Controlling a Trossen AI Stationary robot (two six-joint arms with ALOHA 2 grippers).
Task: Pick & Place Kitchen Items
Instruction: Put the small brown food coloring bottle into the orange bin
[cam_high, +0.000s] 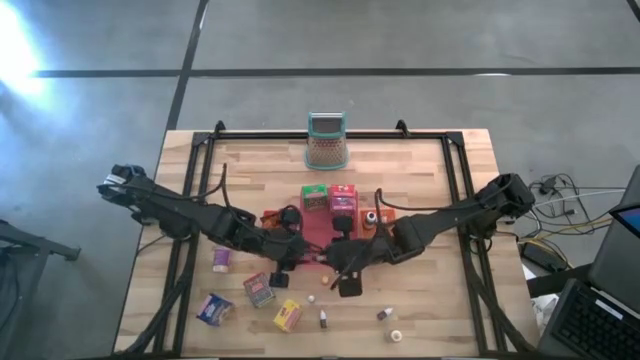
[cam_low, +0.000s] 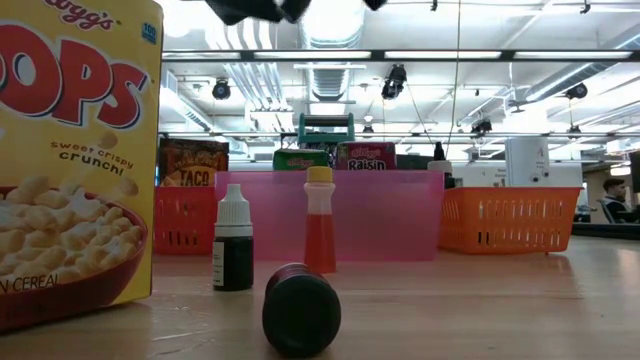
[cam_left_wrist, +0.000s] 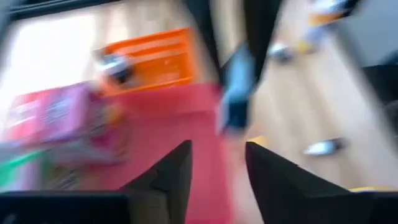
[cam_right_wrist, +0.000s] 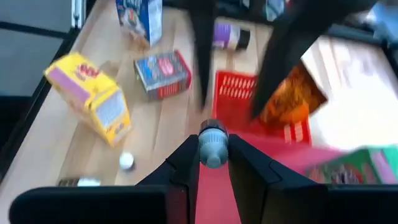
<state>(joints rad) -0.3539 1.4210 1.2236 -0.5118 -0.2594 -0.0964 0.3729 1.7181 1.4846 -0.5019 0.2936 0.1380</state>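
Observation:
My right gripper (cam_right_wrist: 213, 163) is shut on a tiny bottle with a grey-white cap (cam_right_wrist: 213, 146), over the near edge of the flat red tray (cam_high: 318, 238). My left gripper (cam_left_wrist: 216, 171) stands open above the same tray, nothing between its fingers. In the high view the two grippers (cam_high: 292, 258) (cam_high: 345, 275) are close together at mid-table. A green box (cam_high: 316, 197) and a red box (cam_high: 343, 197) stand at the tray's far end. A yellow box (cam_right_wrist: 93, 93), a red-and-blue box (cam_right_wrist: 163, 73) and a purple jar (cam_right_wrist: 230, 36) lie on the table. My right gripper pinches the tiny bottle between its two fingertips, just at the cap end (cam_right_wrist: 213, 152). The bottle's dark body shows past the fingertips. The fingers slant down from the table's right side. The bottle is lifted clear above the red tray.
A red basket (cam_right_wrist: 283, 109) holds an orange packet. An orange tray (cam_left_wrist: 149, 59) holds a small jar. The teal-rimmed mesh holder (cam_high: 326, 140) stands at the far edge. Small bottles (cam_high: 324, 319) (cam_high: 384, 314) and a blue box (cam_high: 213, 309) lie near the front edge.

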